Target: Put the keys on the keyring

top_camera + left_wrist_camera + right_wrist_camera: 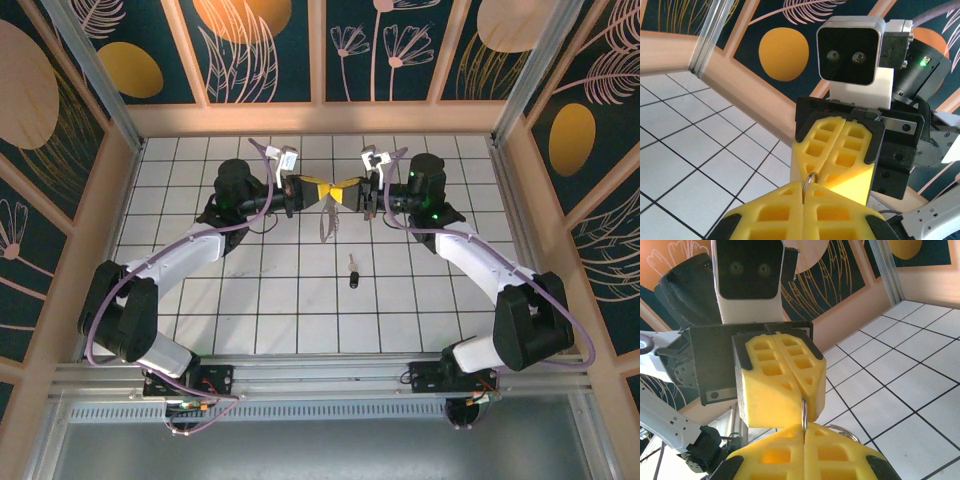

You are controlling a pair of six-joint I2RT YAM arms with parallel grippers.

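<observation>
My left gripper (321, 190) and right gripper (341, 190) meet tip to tip above the far middle of the tiled floor. Both are shut on the same thin silvery ring, the keyring (812, 181), seen edge-on (804, 412) between the yellow fingers. In the left wrist view my own gripper (804, 194) is at the bottom, with the right one above it. The right wrist view has my own gripper (804, 434) below. A pale loop (325, 225) shows just under the fingertips; I cannot tell whether it hangs or lies. One key with a black head (353, 272) lies on the tiles nearer me.
A curved piece of silvery loop (846, 432) peeks out behind my right finger. Wooden frame rails (320, 118) and patterned walls enclose the white tiled floor (300, 310). The arms' bases sit at the near edge.
</observation>
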